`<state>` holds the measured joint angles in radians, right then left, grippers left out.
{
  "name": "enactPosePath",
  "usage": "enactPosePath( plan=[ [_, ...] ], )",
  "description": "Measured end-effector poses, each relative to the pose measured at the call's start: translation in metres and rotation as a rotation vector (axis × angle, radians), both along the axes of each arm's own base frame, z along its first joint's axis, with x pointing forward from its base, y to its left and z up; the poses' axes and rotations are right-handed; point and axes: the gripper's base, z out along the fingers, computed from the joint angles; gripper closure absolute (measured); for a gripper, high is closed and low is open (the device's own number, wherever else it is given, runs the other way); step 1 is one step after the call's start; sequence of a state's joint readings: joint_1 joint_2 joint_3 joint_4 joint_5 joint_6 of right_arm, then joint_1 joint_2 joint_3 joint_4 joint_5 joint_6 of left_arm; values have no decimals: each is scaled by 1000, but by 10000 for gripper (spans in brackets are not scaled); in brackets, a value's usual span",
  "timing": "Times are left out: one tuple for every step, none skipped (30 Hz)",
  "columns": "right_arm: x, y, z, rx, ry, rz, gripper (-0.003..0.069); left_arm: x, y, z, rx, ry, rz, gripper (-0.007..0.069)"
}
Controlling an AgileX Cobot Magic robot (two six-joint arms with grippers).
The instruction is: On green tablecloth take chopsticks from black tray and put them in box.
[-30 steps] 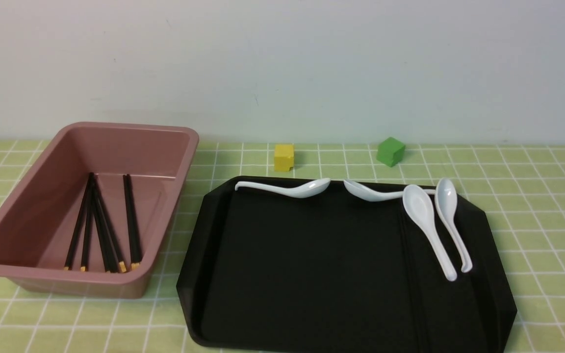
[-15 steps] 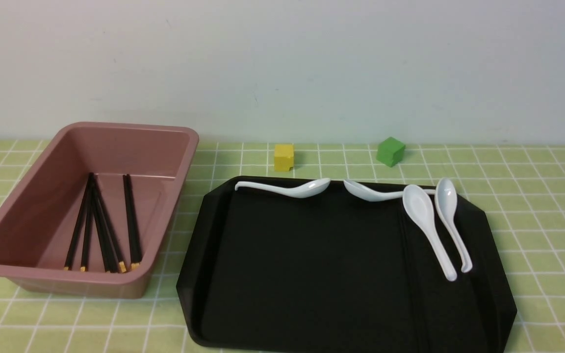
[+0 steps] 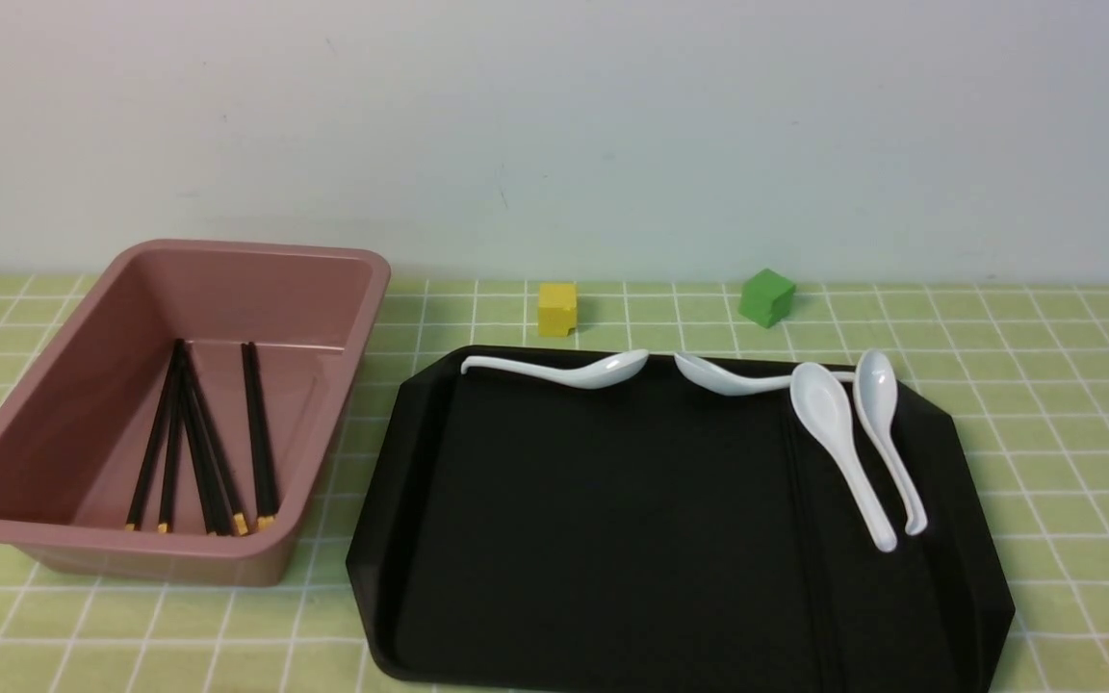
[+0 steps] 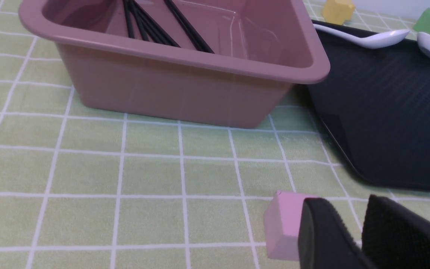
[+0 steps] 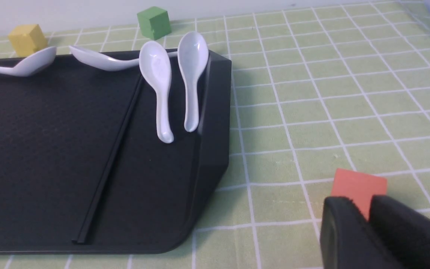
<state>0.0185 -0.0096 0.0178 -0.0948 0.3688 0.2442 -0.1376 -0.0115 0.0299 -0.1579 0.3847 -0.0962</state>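
You had the pink box [image 3: 323, 289] at the left side of the green tablecloth [image 3: 1045, 385], with the black tray [image 3: 612, 500] just beside it on the right. A bunch of black chopsticks [image 3: 198, 443] lay on the box floor. Their gold tips pointed to the near wall, and the far ends were bunched together, apart from one stick on the right. There was a raised ridge on the tray floor toward its right edge, running from the far edge to the near edge, just left of the spoon handles.

Four white spoons [image 3: 838, 443] were on the tray. Two lay along the far edge, and two at the far right corner with their handles pointing to the near side.

A yellow cube [image 3: 556, 308] and a green cube [image 3: 766, 296] sat on the cloth past the tray's far edge.

Your left claw [image 4: 349, 213] hung low over the cloth near the box's near wall. Its pads were apart with nothing between them, and a pink cube [image 4: 282, 224] sat just past them.

Your right claw [image 5: 364, 215] was low by the tray's near right corner, with an orange cube [image 5: 358, 185] right behind it. Only a slit showed between the pads, so I can't tell whether it was open or closed.
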Motion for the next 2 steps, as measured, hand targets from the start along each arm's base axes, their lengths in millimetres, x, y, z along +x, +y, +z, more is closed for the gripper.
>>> enactPosePath(
  plan=[
    [0, 0, 0, 0, 0, 0, 531, 0, 0, 0, 0, 0, 0, 435],
    [0, 0, 0, 0, 0, 0, 531, 0, 0, 0, 0, 0, 0, 433]
  ],
)
